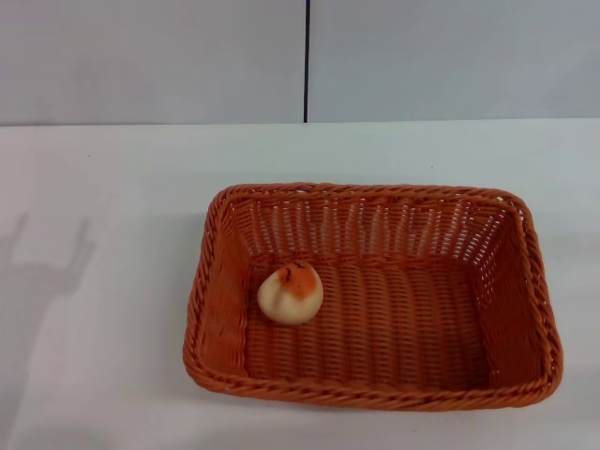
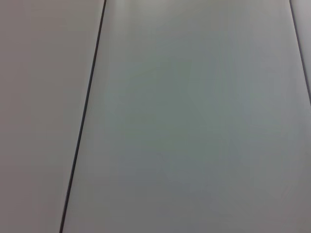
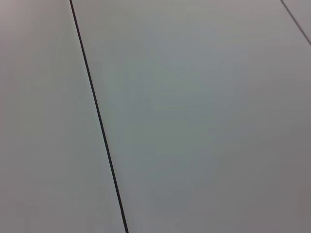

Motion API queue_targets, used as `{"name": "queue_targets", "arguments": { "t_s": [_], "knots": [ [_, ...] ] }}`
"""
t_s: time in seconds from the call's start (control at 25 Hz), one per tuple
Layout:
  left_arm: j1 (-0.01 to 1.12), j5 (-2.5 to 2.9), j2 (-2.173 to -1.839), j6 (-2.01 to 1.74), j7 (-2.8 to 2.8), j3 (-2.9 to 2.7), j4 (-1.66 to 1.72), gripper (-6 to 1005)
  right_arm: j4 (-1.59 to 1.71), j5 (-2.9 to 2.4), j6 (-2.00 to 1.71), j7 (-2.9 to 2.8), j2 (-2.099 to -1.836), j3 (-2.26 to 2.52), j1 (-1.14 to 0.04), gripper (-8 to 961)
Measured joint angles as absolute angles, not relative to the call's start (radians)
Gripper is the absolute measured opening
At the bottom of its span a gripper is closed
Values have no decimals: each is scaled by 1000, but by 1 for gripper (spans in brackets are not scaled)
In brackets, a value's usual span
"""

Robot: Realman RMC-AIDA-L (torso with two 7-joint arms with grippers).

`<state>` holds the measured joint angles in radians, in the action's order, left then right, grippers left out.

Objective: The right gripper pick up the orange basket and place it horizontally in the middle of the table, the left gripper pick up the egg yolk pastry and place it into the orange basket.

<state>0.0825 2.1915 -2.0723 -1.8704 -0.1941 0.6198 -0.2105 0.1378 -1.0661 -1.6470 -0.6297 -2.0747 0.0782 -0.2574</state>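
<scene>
Pastry point(image 1: 291, 293) sits left of centre inside the basket point(image 1: 375, 394), which lies lengthwise mid-bench point(image 1: 103, 187); both steps look done, neither hand is in view, so nothing remains but parking.

You will find no part of the robot's own body in these views, so no colour, casing, cable, screw or marking can be read off it. The nearest trace you have is in the head view: a faint grey forked shadow point(image 1: 49, 267) with two upright prongs, lying on the wide flat white tabletop point(image 1: 122, 178) near its left edge. You cannot tell which part casts it. Both wrist views give you only plain grey wall panels point(image 2: 194, 121) crossed by a thin dark seam point(image 3: 99, 121).
</scene>
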Motion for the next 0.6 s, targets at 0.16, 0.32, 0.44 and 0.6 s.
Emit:
{"name": "queue_targets", "arguments": {
  "t_s": [0.16, 0.32, 0.44, 0.6],
  "knots": [
    [81, 2189, -2072, -1870, -194, 620, -217, 801, 137, -1066, -1655, -630, -2076, 78, -254, 443],
    [80, 2187, -2072, -1868, -195, 620, -218, 801, 130, -1066, -1663, -630, -2076, 78, -252, 443],
    [80, 2187, -2072, -1870, -195, 620, -219, 801, 130, -1066, -1670, -630, -2076, 78, -250, 443],
    [80, 2187, -2073, -1872, -195, 620, -221, 801, 130, -1066, -1674, -631, -2075, 78, -250, 443]
  ]
}}
